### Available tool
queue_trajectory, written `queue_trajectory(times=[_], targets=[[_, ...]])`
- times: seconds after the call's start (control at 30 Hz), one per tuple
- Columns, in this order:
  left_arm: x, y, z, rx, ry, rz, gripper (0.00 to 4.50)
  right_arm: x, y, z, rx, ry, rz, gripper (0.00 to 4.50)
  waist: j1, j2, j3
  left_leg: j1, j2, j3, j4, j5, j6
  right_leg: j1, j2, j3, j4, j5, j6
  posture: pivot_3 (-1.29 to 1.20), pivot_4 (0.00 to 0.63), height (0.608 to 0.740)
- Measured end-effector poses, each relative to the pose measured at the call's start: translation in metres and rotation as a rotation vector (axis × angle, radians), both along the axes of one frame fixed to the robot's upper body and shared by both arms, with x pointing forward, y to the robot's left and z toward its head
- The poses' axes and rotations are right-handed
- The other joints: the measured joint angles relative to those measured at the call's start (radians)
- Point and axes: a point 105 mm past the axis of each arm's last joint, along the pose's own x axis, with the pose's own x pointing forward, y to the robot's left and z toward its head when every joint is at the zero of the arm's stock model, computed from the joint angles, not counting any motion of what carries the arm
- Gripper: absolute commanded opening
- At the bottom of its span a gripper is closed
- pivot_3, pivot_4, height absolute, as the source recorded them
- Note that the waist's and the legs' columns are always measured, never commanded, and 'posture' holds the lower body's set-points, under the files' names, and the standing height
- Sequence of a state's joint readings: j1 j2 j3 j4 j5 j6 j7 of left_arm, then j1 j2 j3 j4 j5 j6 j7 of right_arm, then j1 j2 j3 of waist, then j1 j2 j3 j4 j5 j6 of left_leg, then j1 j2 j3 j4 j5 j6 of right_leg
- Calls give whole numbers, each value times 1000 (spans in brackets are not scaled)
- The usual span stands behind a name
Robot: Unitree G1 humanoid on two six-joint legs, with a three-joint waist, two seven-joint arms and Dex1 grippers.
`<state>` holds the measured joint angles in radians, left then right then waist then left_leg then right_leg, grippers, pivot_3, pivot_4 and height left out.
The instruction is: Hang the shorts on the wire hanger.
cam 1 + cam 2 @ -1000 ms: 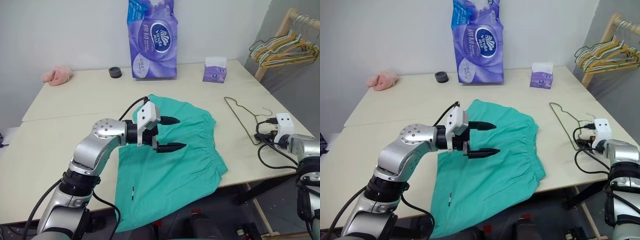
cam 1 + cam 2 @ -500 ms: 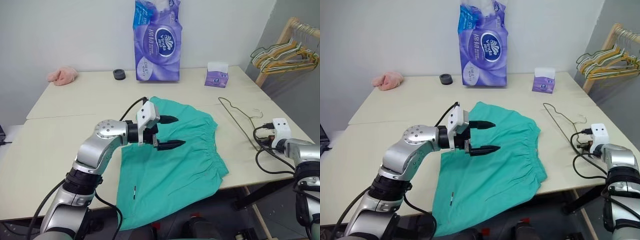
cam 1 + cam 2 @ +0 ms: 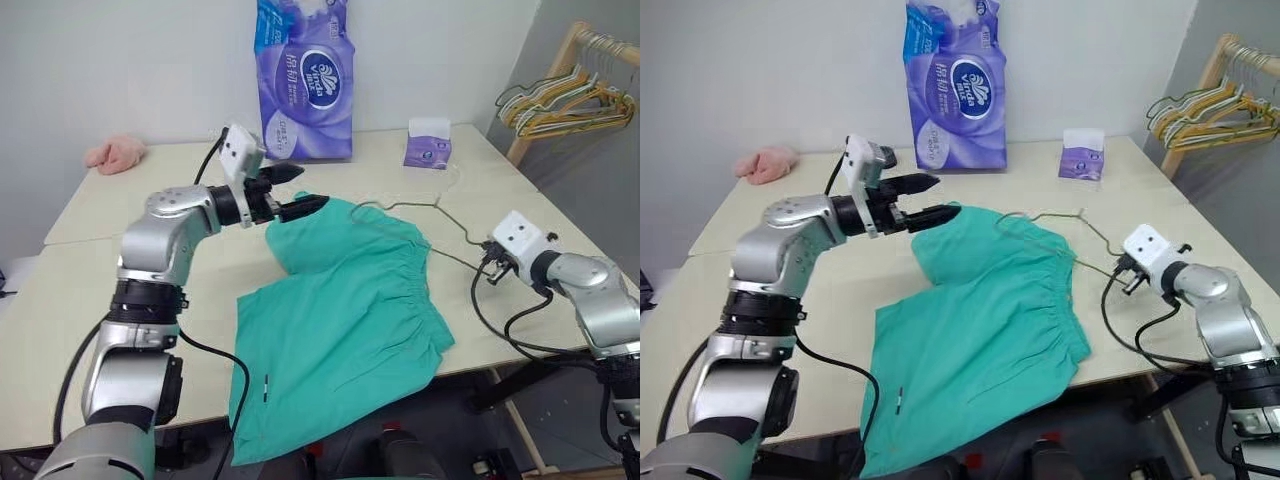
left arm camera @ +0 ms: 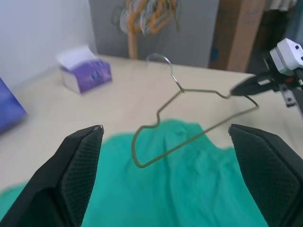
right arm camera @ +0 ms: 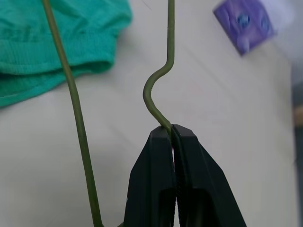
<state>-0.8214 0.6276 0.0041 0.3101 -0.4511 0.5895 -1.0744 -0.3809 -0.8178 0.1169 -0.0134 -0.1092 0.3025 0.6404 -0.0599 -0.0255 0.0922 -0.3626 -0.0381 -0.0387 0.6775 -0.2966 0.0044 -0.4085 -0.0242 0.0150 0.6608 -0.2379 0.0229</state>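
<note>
Our right gripper (image 5: 171, 130) pinches the hanger (image 4: 189, 118) above the shorts (image 3: 350, 310) for threading; our left gripper (image 3: 290, 190) hangs released.

Shorts (image 3: 345, 320) on the worktop (image 3: 90, 270), near edge overhanging; wire hanger (image 3: 420, 225) above their far right part, held by the right claw (image 3: 488, 268); left claw (image 3: 292, 190) over their far left corner; tissue pack (image 3: 305, 80) and tissue box (image 3: 428, 142) behind.
</note>
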Motion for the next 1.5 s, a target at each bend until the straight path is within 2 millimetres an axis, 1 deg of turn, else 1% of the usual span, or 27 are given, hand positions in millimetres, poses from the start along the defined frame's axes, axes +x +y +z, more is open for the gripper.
queue_trajectory(times=[0.07,0.13,0.3,0.4,0.57,0.67,0.73,0.9,1.0,1.1,1.4,1.43,1.5], targets=[[-2,15,-8,14,78,1,4500,-2,11,5,-69,-58,82,17,1,0,0,0,0,0,0,0,0,-1,0,0,0,0,0,-86,65,740],[-6,24,-17,42,149,-12,4500,-4,23,12,-123,-134,161,17,2,0,0,0,0,0,0,0,0,0,0,0,0,0,0,-87,65,740],[-14,27,-37,122,229,-59,4500,-7,42,26,-209,-273,286,17,9,0,0,-1,-1,0,0,0,0,0,0,0,0,0,0,-93,67,740],[-21,27,-55,151,281,-79,4500,-10,54,37,-235,-359,354,17,6,0,0,-1,0,0,0,0,0,-1,0,1,0,0,-1,-93,67,740],[-29,24,-79,212,328,-109,4500,-19,74,44,-234,-439,456,17,4,0,0,-1,0,0,0,0,0,-1,0,1,0,0,-1,-95,67,740],[-31,19,-82,222,329,-128,4500,-23,82,46,-223,-467,492,17,6,0,0,-1,0,0,0,0,0,-1,0,1,0,0,-1,-97,68,740],[-31,19,-83,222,330,-132,4500,-24,84,46,-231,-474,505,17,6,0,0,-1,0,0,0,0,0,-1,0,1,0,0,-1,-98,69,740],[-40,8,-88,214,345,-201,4500,-27,91,47,-225,-492,534,17,4,0,0,-1,0,0,0,0,0,-1,0,1,1,0,-1,-99,69,740],[-45,6,-91,218,364,-226,3899,-28,93,47,-221,-496,542,0,3,0,0,-1,0,0,0,0,0,-1,0,1,1,0,-1,-99,68,740],[-51,3,-94,218,383,-258,2979,-29,95,47,-216,-501,548,0,3,0,0,-1,0,0,0,0,0,-1,0,1,1,0,-1,-98,67,740],[-53,3,-96,215,398,-260,219,-29,97,47,-204,-496,552,0,3,0,0,0,0,0,0,0,0,-1,0,1,1,0,-1,-99,66,740],[-54,3,-97,213,403,-263,13,-30,97,46,-197,-485,559,0,3,0,0,0,0,0,0,0,0,-1,0,1,1,0,-1,-99,66,740],[-57,2,-99,209,411,-279,13,-30,97,43,-194,-468,562,0,3,0,0,0,0,0,0,0,0,-1,0,1,1,0,-1,-100,67,740]])
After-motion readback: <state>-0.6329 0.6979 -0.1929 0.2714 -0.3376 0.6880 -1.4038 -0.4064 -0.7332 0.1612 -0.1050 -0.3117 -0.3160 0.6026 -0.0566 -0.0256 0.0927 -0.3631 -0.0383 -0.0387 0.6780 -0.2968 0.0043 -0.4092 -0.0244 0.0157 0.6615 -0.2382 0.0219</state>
